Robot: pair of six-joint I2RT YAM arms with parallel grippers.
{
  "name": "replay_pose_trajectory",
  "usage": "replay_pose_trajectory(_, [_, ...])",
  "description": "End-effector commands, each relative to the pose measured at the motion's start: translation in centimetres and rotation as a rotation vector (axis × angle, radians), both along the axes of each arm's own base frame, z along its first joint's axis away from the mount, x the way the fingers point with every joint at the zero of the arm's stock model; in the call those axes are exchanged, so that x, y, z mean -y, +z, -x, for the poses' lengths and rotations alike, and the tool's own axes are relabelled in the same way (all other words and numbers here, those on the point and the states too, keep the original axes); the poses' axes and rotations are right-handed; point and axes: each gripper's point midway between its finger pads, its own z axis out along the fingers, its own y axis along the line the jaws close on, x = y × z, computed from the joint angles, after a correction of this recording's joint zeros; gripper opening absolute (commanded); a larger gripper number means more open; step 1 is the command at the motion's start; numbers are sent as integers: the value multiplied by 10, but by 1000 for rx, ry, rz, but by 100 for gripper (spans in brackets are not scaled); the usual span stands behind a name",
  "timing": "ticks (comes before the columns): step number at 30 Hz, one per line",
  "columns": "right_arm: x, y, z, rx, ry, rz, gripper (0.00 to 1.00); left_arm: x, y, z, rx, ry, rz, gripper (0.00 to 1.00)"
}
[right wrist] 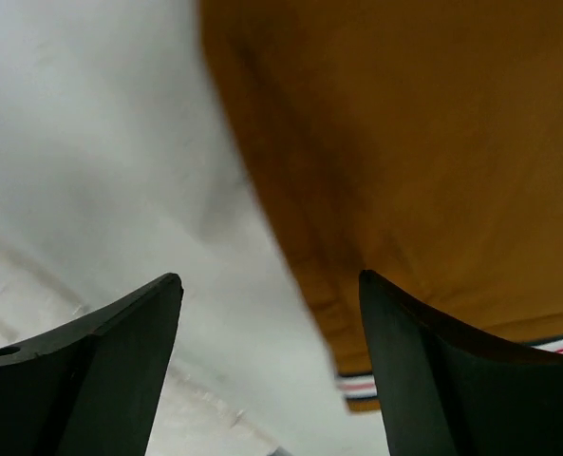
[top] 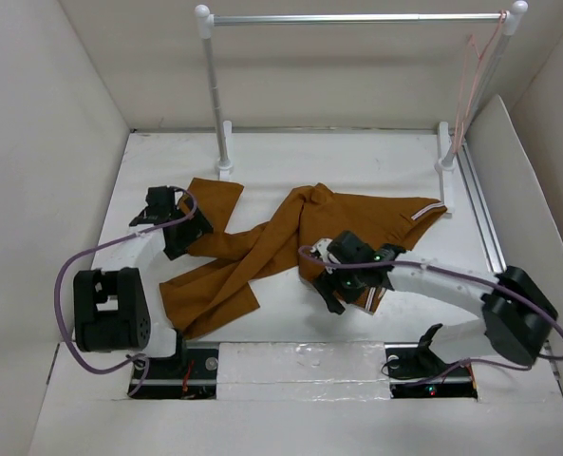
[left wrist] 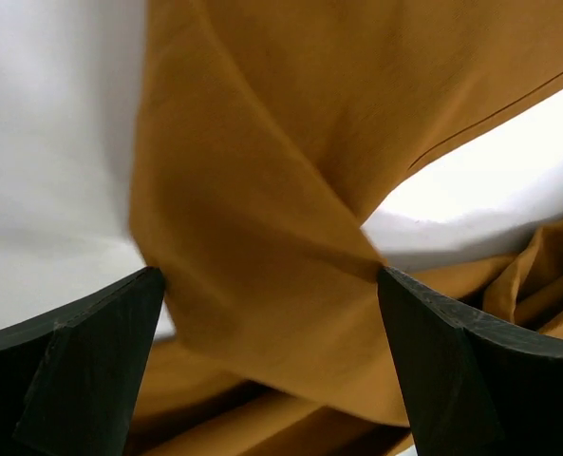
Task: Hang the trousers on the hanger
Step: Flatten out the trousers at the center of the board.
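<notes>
1. Lying crumpled on the table (top: 376, 161) on the near side of the rail (top: 357, 17), the trousers (top: 290, 237) are not yet on the hanger (top: 473, 85). The legs cross and trail off below the rail's left half. The waist end, with its striped trim, sits below the rail's right half.
2. The hanger hooks over the rail's right end and dangles just beside the right post, well apart from the trousers. It is probably parked there so the cloth can be brought up to it.
3. The left gripper (left wrist: 272, 313) has its jaws spread wide and grips nothing. It hovers low over the leg end, below the rail's left post. A crossing fold of cloth fills the gap just past the fingertips (left wrist: 91, 332). Whether the tips touch the cloth, cannot tell.
4. The right gripper (right wrist: 272, 323) also has its jaws apart with nothing held. It sits over the waist end, below the rail's middle. The cloth edge with its striped trim runs down past one finger (right wrist: 433, 351); the other finger has bare table under it.
5. Why this layout: one arm at each end of the garment looks like a setup for lifting and spreading it. Neither arm has a grip, so the task reads as early.
6. The next move calls for closing on cloth. The left fold looks the easier bite, while the right one is only a thin edge and may slip. The wire hanger is light and may swing when cloth meets it.
</notes>
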Motion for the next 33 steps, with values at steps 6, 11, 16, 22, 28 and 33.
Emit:
replay_pose_trajectory(6, [-9,-8,-69,255,-165,154,28,24,8,-46,133,-42,120,64])
replay_pose_trajectory(11, [8,-15,-40,194,-151,222,0,21,21,-66,161,-20,112,0])
replay_pose_trajectory(16, [5,25,60,-28,7,16,0,5,102,-86,332,13,50,0])
replay_pose_trajectory(22, [53,41,131,-204,134,44,0,-16,225,-97,536,50,-54,0])
replay_pose_trajectory(28, [86,47,145,-236,221,167,0,-45,246,-105,509,130,-194,0])
replay_pose_trajectory(33, [82,56,142,-204,150,175,23,-49,237,-125,472,129,-220,0])
